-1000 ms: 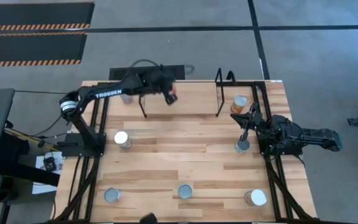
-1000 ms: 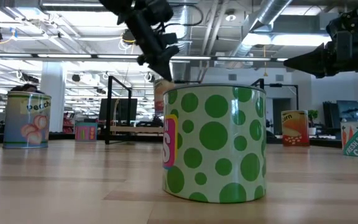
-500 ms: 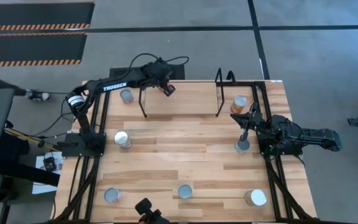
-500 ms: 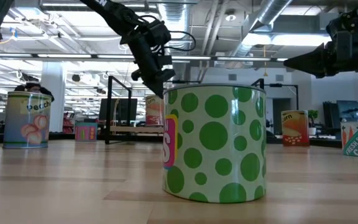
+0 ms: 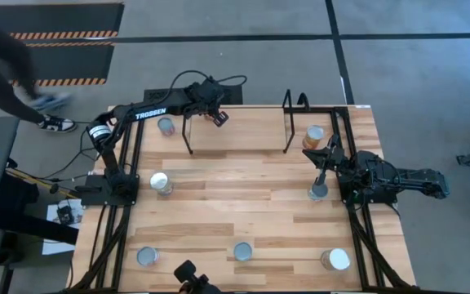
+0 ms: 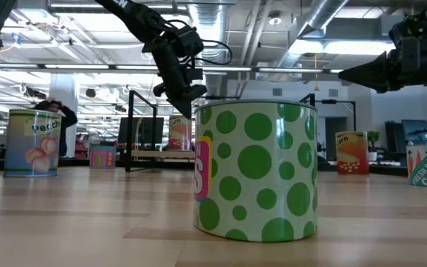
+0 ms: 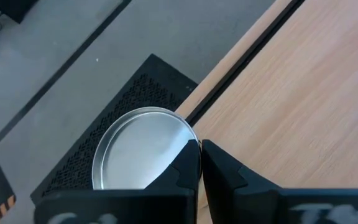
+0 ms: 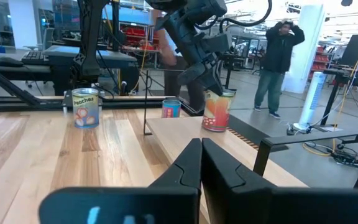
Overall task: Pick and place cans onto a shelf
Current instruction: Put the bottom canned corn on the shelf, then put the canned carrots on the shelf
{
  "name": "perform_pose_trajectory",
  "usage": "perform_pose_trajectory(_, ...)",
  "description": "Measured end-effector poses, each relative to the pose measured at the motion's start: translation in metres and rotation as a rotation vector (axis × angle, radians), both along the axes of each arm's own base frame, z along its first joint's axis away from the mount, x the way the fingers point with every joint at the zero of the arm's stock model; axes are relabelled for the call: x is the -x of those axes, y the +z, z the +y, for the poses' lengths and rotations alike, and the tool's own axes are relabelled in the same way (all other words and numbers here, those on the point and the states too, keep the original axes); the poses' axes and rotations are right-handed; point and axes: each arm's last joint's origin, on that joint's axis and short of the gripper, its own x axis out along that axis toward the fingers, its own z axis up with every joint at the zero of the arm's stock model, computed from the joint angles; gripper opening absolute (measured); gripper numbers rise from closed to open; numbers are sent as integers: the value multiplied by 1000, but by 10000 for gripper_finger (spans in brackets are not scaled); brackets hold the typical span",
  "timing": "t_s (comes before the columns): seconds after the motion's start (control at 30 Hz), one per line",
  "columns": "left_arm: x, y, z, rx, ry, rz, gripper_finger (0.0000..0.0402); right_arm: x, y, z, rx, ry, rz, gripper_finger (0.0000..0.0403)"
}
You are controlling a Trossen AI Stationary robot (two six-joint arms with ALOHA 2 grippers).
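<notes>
From above: my left gripper (image 5: 219, 115) is out at the far edge of the table (image 5: 251, 204), over the board of the shelf (image 5: 235, 131), right by the orange can (image 5: 216, 117) that now sits there. A second ago that can was up in my grip and farther in over the board — now it's down at the back left corner. My right gripper (image 5: 320, 171) is parked by the right side of the table, same spot as before, next to a grey-topped can (image 5: 317, 193). An orange can (image 5: 313, 135) stands just past the shelf's right loop, a blue-grey one (image 5: 166, 126) just left of the shelf, another (image 5: 161, 183) near my left arm's base, and three more line the near edge (image 5: 147, 257) (image 5: 243, 251) (image 5: 334, 260). A person (image 5: 6, 65) has walked in at the upper left.

Table level: the big green-dotted can (image 6: 256, 170) fills the middle. Behind it my left gripper (image 6: 184, 93) pinches the rim of the orange can (image 6: 176, 132) standing on the shelf board (image 6: 154, 153); a second back it sat higher with that can.

Left wrist: my fingers (image 7: 188, 171) are pressed together on the can's rim, and the can's silver top (image 7: 140, 149) sits just beyond them, at the board's edge.

Right wrist: my right fingers (image 8: 191, 165) are together too, empty. Across the table the left gripper (image 8: 207, 78) pinches the rim of the orange can (image 8: 216, 111), which stands upright on the shelf — a person (image 8: 281, 56) is in the room behind.
</notes>
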Motion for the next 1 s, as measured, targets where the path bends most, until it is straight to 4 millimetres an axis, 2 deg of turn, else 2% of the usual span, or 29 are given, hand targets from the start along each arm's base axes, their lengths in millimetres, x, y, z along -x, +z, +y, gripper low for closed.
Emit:
perform_pose_trajectory(0.47,0,-2,-5,42,-2,10,32,0,0,0,0,0,0,28)
perform_pose_trajectory(1.0,-7,16,-10,19,-36,-14,61,0,0,0,0,0,0,28)
